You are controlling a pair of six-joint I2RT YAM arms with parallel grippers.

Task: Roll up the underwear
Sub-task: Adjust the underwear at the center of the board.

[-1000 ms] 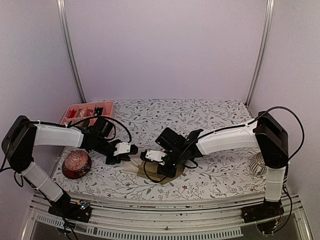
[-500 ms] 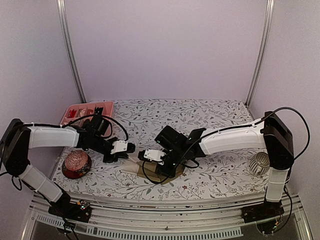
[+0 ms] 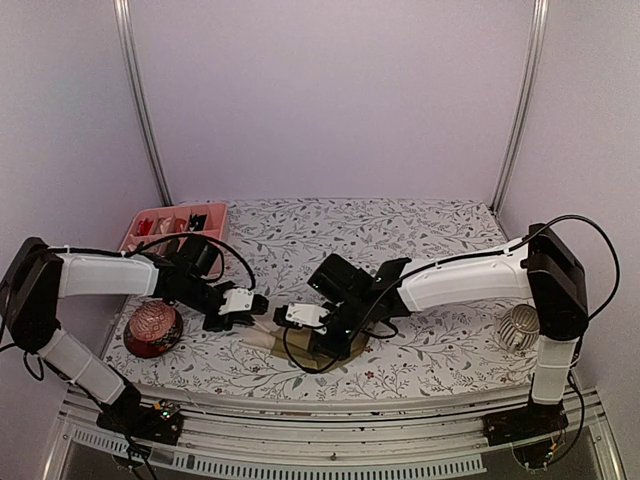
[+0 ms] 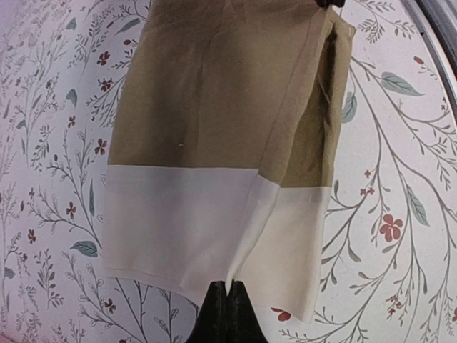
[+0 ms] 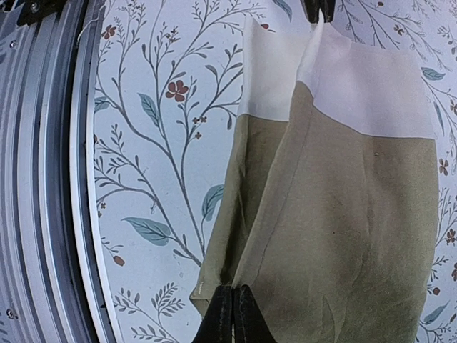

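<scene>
Chiefly, the hazard lies in the thinness of the pinch at each end of the tan underwear [image 4: 214,136], which lies folded lengthwise on the flower-printed table [image 3: 430,345], low and centre in the overhead view and close to the metal rail [image 5: 43,179] at the near edge. The left gripper [image 4: 227,304] is closed, its fingertips pressed together on the hem of the pale band [image 4: 178,214] at the bottom centre of its own view. The right gripper [image 5: 232,309] is likewise closed, nipping the corner of the tan end at the bottom centre of its view. Each hold appears to take only a sliver of cloth, and whether it catches both folded layers cannot be told. If only the upper layer is caught, a lift or a turn would likely peel the fold open rather than start a roll. A pull outward by either arm could tug the hem free of the other. The two wrists also face each other across the short garment, so a careless inward move risks a knock between them. As to pose, the left arm reaches in from the left of the overhead view with its forearm nearly level and its wrist dipped to the cloth. The right arm stretches in from the right edge, elbow high, forearm sloping down toward the centre.
</scene>
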